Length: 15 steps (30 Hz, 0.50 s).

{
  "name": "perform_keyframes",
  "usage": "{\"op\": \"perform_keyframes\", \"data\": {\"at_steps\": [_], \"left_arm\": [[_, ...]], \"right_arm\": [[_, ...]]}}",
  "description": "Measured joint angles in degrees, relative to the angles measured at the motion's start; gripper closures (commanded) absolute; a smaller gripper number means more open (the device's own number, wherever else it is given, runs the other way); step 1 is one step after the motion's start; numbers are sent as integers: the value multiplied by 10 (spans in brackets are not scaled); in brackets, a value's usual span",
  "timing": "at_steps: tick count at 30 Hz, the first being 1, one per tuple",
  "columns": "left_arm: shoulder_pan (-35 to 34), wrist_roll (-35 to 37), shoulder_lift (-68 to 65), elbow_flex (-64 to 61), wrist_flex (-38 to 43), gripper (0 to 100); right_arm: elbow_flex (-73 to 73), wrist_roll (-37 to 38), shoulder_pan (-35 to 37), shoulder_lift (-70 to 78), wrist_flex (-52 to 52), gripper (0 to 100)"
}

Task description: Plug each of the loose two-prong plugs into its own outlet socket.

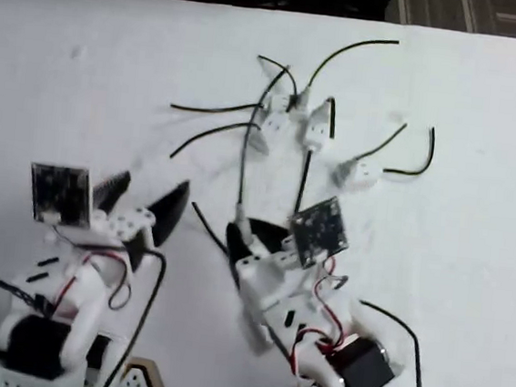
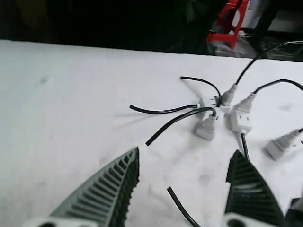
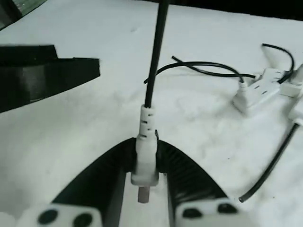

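Your right arm is bent low over the white surface (image 1: 474, 224). The right gripper (image 3: 146, 142) has its fingers squeezed tight on a white two-prong plug (image 3: 145, 158). The plug lies along the fingers, and its black cable (image 3: 156, 56) leads away from the wrist toward the bunch of white connectors (image 1: 314, 130).

Your left arm sits beside the right one and is farther from the bunch. The left gripper (image 2: 185, 151) hangs low over the surface. Its fingers are wide apart with nothing between them.

The right wrist view shows something the others do not. A small metal prong pokes out of the plug's end and points back toward the wrist.

In the high view you can see that the held plug sits on the arms' side of the bunch, and its cable runs up into the bunch.

The left wrist view gives the best look at the bunch. The white pieces lie close together, each with a short black wire curling off it. One blocky white piece (image 2: 239, 119) sits in the middle. You cannot tell from here which pieces are plugs and which are sockets.
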<state>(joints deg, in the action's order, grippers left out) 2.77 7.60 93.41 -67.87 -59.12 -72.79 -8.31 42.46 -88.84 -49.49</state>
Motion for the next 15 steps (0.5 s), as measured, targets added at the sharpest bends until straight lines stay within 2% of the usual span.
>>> {"op": "perform_keyframes", "data": {"at_steps": [3,8,15], "left_arm": [[36,-25,24,-2,-25,702],[100,-61,94,-5,-81,702],[161,-98,105,-5,-113,702]], "right_arm": [[-12,16,27,-11,2,981],[-23,25,28,-13,4,981],[-32,25,32,-14,4,981]]}}
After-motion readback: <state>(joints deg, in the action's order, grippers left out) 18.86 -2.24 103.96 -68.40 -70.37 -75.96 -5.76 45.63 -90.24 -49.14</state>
